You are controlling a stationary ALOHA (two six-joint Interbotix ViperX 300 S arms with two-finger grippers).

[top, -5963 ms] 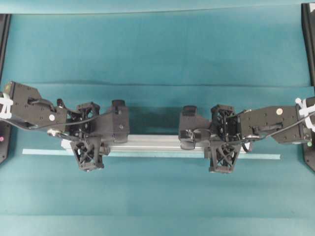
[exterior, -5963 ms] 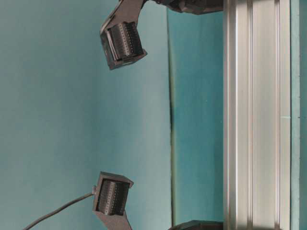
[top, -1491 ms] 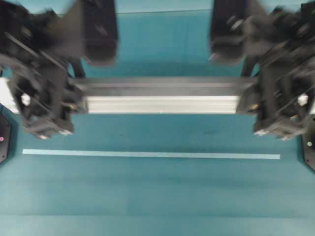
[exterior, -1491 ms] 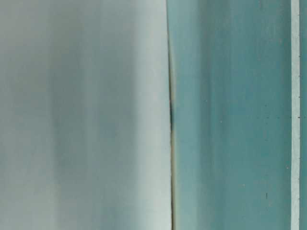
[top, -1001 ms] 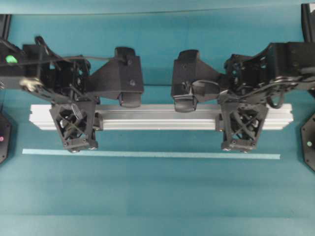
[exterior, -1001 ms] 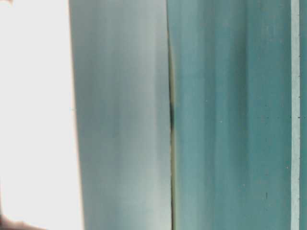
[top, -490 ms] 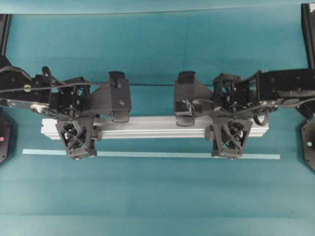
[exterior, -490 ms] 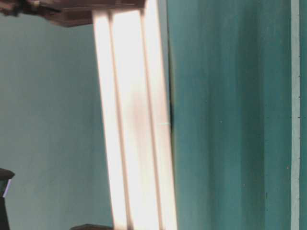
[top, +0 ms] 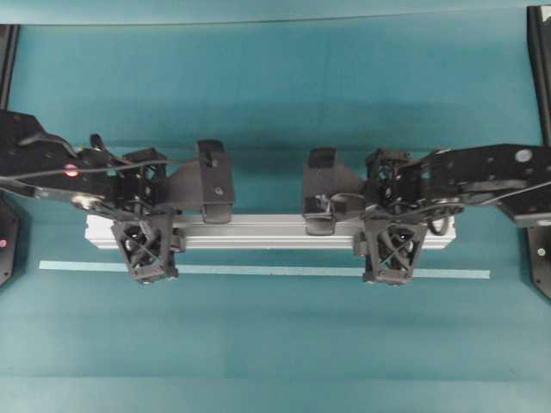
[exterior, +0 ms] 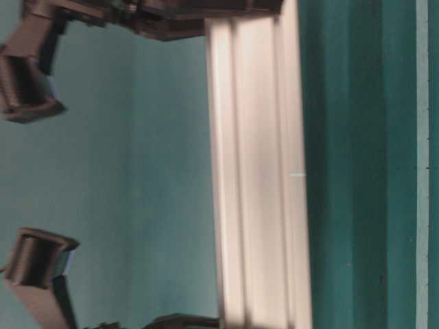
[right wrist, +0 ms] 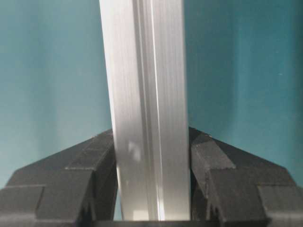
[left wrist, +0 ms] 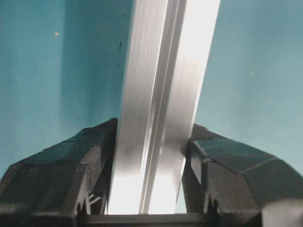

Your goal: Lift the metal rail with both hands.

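The metal rail (top: 267,232) is a silvery grooved bar lying level, left to right, held a little above the teal cloth. My left gripper (top: 153,232) is shut on it near its left end. My right gripper (top: 387,231) is shut on it near the right end. In the left wrist view the rail (left wrist: 161,94) runs up between the black fingers (left wrist: 92,156), which press both its sides. The right wrist view shows the same: the rail (right wrist: 144,71) is clamped between the fingers (right wrist: 213,161). At table level the rail (exterior: 257,171) hangs clear of the cloth.
A thin flat pale strip (top: 258,270) lies on the cloth just in front of the rail, also visible as the strip (exterior: 422,171) at table level. Black arm bases (top: 541,258) stand at the right and left edges. A fold (top: 258,146) crosses the cloth behind.
Both grippers and the rail have come down toward the table over the last second, looking smaller from overhead. Both grips have stayed shut on the rail.
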